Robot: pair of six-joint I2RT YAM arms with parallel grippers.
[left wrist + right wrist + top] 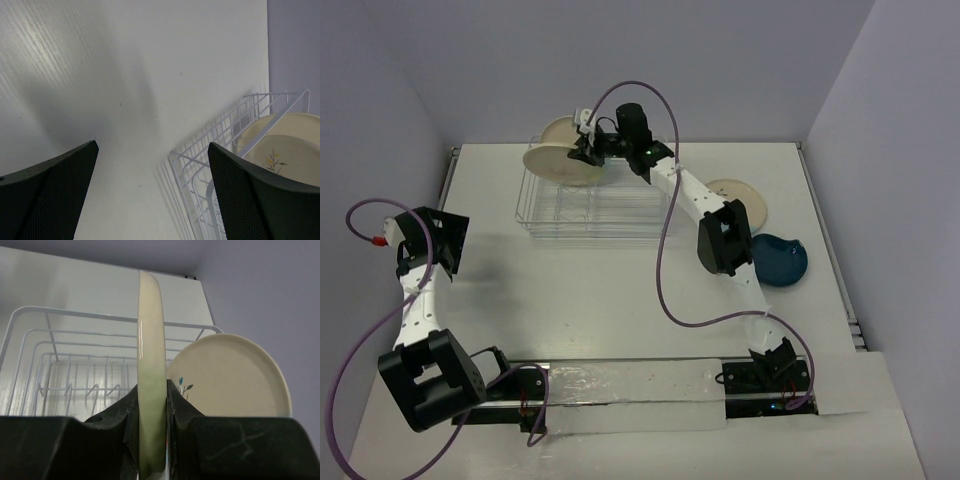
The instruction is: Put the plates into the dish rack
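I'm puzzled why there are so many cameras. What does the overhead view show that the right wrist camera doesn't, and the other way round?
Only the overhead view shows the left gripper and two plates lying flat on the table: a cream plate and a dark blue plate. Only the right wrist view shows the right gripper pinching the held plate edge-on, and a small sprig on the standing plate. Both show the dish rack, the held plate over it and the plate standing at its far end.
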